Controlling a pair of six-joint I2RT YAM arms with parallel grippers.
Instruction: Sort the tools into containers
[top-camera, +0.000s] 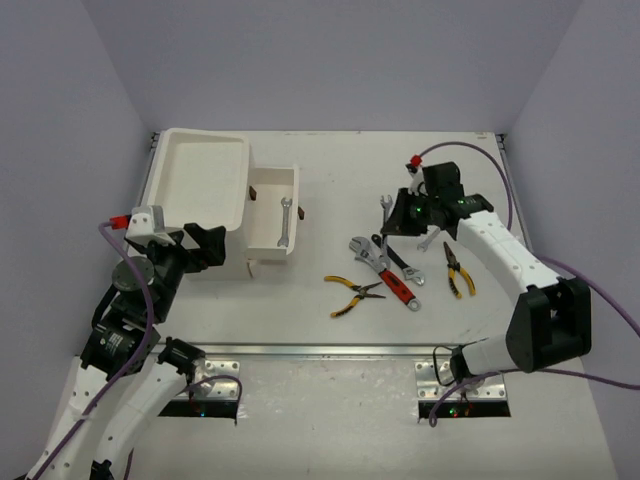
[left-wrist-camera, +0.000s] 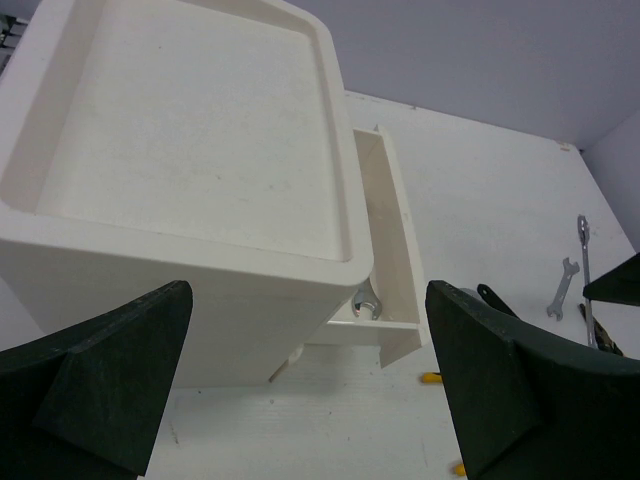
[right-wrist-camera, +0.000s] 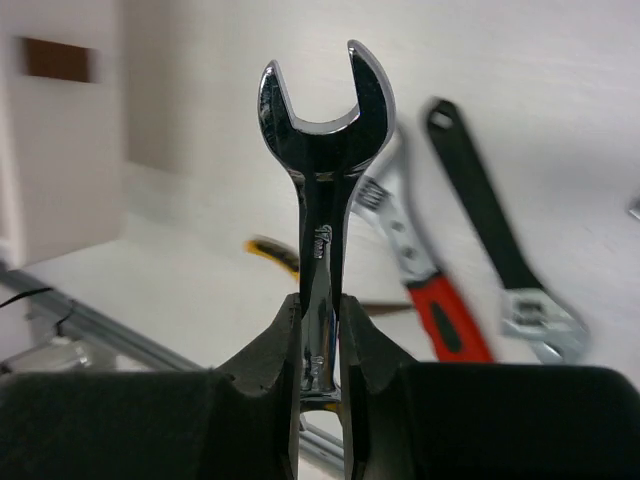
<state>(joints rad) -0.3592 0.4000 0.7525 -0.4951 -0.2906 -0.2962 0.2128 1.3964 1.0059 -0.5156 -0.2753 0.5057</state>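
Observation:
My right gripper is shut on a plain silver spanner, held above the table with its open end pointing away; from above, the gripper hovers over the tool pile. Below lie a red-handled adjustable wrench, a black wrench, yellow-handled pliers and a second pair of pliers. The white container stands at the left with one drawer pulled out, a spanner inside. My left gripper is open and empty in front of the container.
A small silver spanner lies by the right arm. A metal rail runs along the near table edge. In the left wrist view the drawer holds a spanner end. Walls enclose the back and sides.

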